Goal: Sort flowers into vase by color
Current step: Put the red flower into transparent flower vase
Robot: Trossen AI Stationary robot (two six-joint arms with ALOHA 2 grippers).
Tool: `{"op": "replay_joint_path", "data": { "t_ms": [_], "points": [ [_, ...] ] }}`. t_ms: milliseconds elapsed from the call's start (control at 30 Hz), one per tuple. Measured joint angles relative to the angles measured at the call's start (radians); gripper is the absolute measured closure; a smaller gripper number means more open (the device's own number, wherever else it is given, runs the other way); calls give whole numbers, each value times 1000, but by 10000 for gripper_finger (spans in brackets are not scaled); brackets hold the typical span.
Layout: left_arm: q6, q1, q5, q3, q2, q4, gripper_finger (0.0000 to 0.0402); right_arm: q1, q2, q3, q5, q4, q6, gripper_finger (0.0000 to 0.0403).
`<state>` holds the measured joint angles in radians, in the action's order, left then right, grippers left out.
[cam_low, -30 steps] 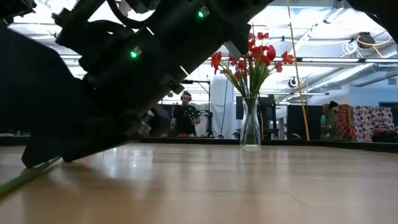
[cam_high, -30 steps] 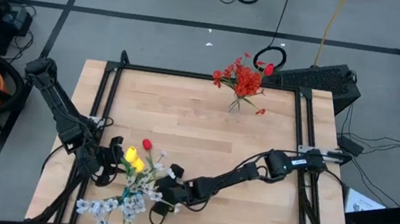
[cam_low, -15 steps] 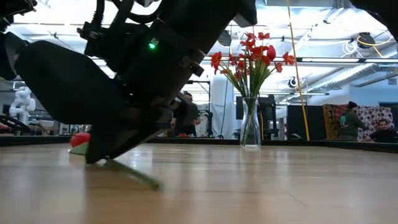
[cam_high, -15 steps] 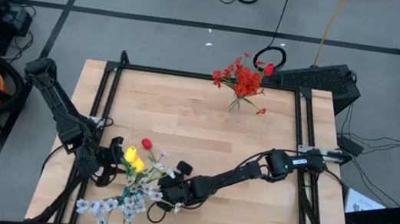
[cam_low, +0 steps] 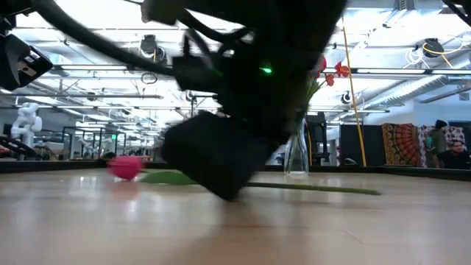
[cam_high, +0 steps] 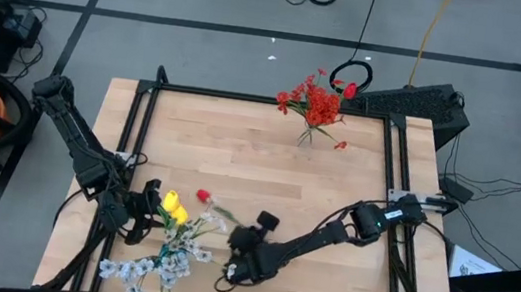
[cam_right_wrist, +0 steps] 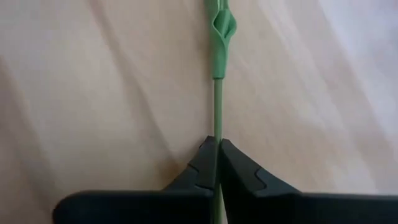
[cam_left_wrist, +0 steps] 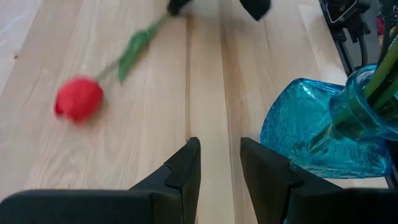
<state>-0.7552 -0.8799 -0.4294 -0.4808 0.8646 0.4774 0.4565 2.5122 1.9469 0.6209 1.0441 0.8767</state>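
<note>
A red tulip lies on the table, its bud (cam_high: 201, 196) toward the left and its thin green stem (cam_right_wrist: 217, 106) running to my right gripper (cam_high: 240, 252), which is shut on it. The bud also shows in the low view (cam_low: 125, 166) and the left wrist view (cam_left_wrist: 78, 99). Yellow tulips (cam_high: 173, 205) and white blossom sprays (cam_high: 152, 265) lie at the near left. My left gripper (cam_left_wrist: 217, 163) is open and empty beside a blue glass vase (cam_left_wrist: 311, 134). A clear vase of red flowers (cam_high: 316, 108) stands at the far edge. My right gripper pinches the red tulip's stem (cam_right_wrist: 217, 134) between its two fingertips (cam_right_wrist: 202, 163), well below a leaf (cam_right_wrist: 222, 31). The stem runs on away from the fingertips in line with them. Bud and stem (cam_low: 316, 189) lie low along the table, the stem's free end past the gripper.
The clear vase (cam_low: 296, 151) stands far across the bare wood. A black frame rail (cam_high: 267, 99) edges the table. People show in the room behind, in the low view.
My right gripper, shut on the stem, has gone toward the table's right edge. The red tulip has slid out of the flower heap along the table, its bud now right of the yellow tulips. The left arm has kept still.
</note>
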Motion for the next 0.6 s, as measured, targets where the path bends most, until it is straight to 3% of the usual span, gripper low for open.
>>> {"op": "replay_joint_path", "data": {
  "t_ms": [167,300,433,600],
  "points": [
    [-25,0,-5,0,0,0,283,43,6,-2,17,219,150,401],
    [-25,0,-5,0,0,0,283,61,1,-22,-7,296,234,402],
    [-25,0,-10,0,0,-1,283,73,-56,-138,-5,224,261,402],
    [-25,0,-13,0,0,-6,283,102,-215,-411,9,35,282,402]
  ]
}}
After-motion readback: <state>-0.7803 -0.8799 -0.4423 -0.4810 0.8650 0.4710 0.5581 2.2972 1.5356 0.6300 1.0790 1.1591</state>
